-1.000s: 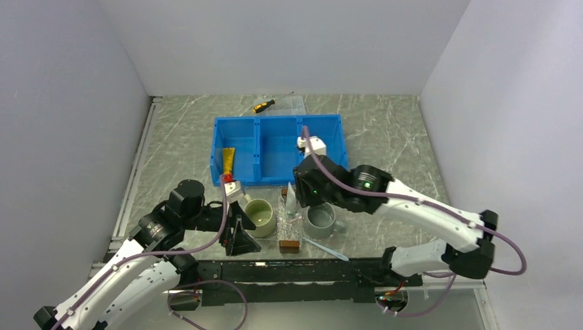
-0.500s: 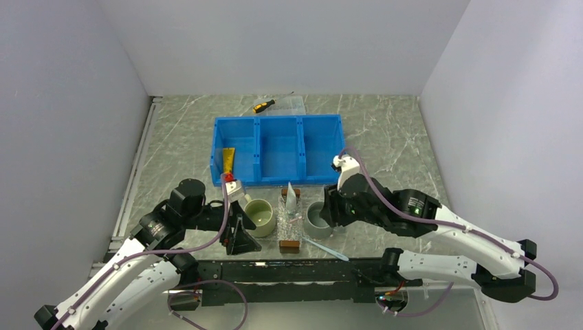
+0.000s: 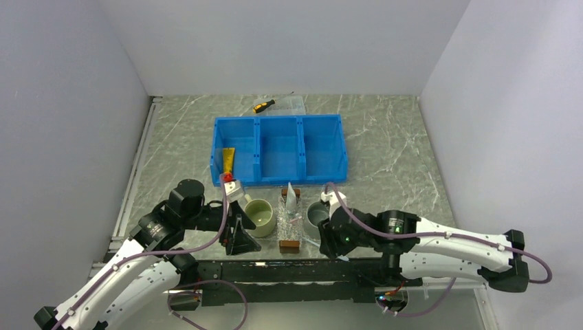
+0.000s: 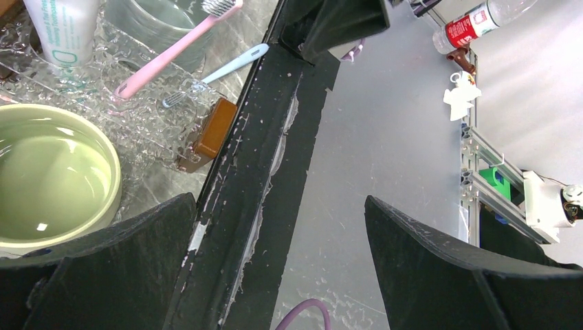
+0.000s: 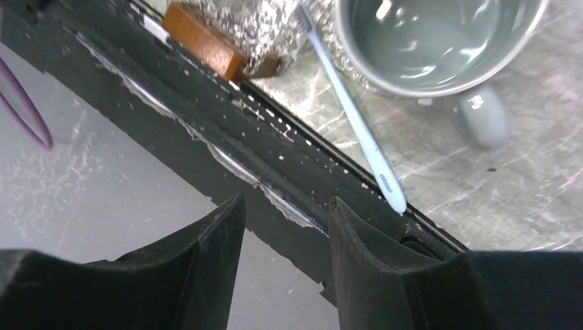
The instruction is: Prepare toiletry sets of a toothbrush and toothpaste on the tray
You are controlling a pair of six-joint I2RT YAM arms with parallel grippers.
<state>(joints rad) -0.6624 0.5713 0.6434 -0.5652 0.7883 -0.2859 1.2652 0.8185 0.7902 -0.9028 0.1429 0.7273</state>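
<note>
Tray [image 3: 289,227]: it is sitting between a green cup [image 4: 48,179] on its left and a grey mug [image 5: 440,41] on its right, with a brown block at each short end.

Toothpaste [image 4: 65,31]: the white tube is lying on the far part of the tray.

Toothbrush [image 4: 175,51]: the pink brush is lying slantwise on the tray, its bristles pointing toward the mug. Whether the head is overhanging the rim is hard to tell.

Blue brush [image 5: 350,110]: it is lying on the table just right of the tray, with its head touching the tray's near corner and its handle running toward the black rail.

Right gripper [image 5: 285,206]: it is hovering over the near rail close to the blue brush, with its fingers partly spread and nothing between them.

Left gripper [image 4: 275,227]: it is waiting just near of the green cup, spread wide and empty.

Step in hand: one paste-and-brush pair appears to be in place, and the right arm looks to be lining up on the blue brush.

Next move: it is calling for a descent with the fingers straddling the slim handle, then a full pinch, since the brush is lying flat on the table.

Writing: pale green print is showing on the toothpaste and a small dark mark near the blue handle's end, both too small to read.

Elsewhere: a yellow tube [image 3: 227,161] is resting in the left compartment of the blue bin [image 3: 278,124].
</note>
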